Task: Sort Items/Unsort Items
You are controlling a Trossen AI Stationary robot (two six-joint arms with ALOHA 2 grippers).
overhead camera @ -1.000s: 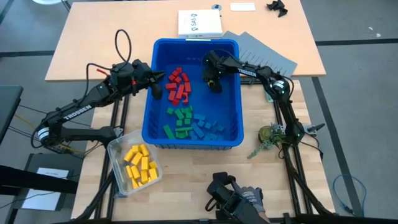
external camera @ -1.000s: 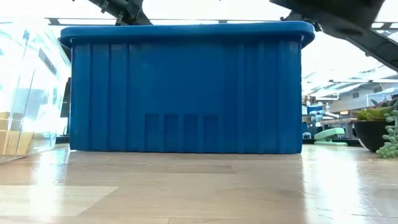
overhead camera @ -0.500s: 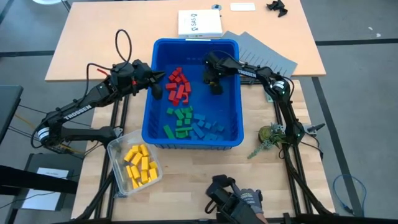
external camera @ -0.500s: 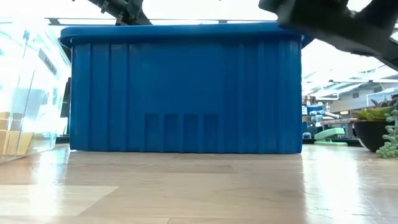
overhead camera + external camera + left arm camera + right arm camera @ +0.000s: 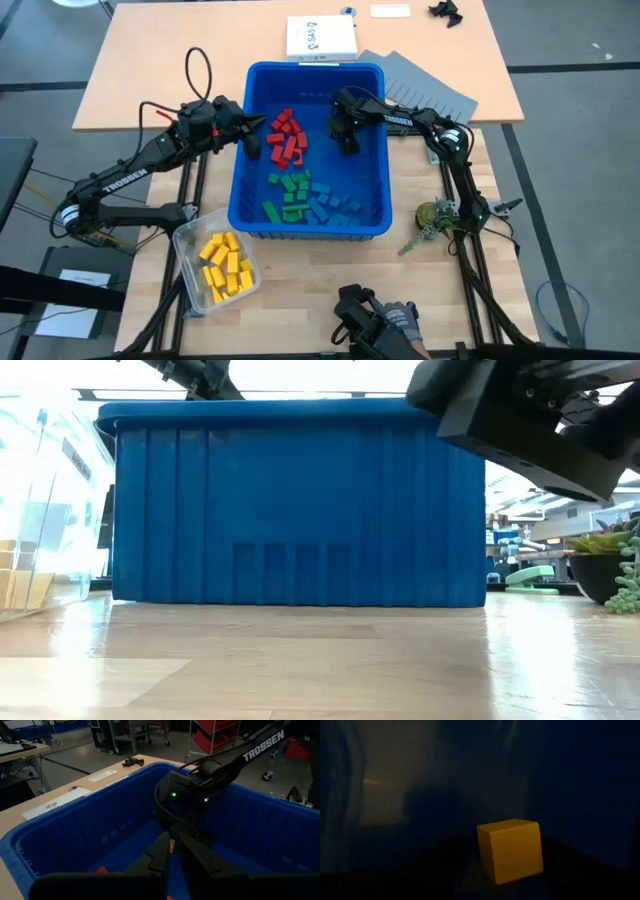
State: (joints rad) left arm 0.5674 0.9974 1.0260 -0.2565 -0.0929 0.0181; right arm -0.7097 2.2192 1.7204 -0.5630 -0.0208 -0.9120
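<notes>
The right gripper (image 5: 346, 140) is sitting inside the blue bin (image 5: 372, 215), over the floor in its right rear part, and it is shifting only slightly across the last second; in the low view the black device by the person's gloved hand is showing at the upper right, where a moment earlier a large dark shape was showing. Its wrist view is showing a yellow block (image 5: 510, 849) on the bin floor, and the pincer is still open above that block. That suggests the right arm is reaching down to grasp a yellow piece in the bin.

The left gripper (image 5: 254, 147) is staying where it was, hanging just inside the bin's left wall beside the red blocks (image 5: 286, 136), its fingers nearly together and holding nothing.

Green blocks (image 5: 290, 194) and blue blocks (image 5: 331, 203) are lying in groups toward the bin's front. More yellow blocks (image 5: 224, 265) are lying in a clear tub (image 5: 186, 238) outside the bin's front left corner.

As for writing, "TROSSEN" is showing in white on both arms. The white box (image 5: 321, 37) behind the bin is carrying a dark label, too small to read surely.
</notes>
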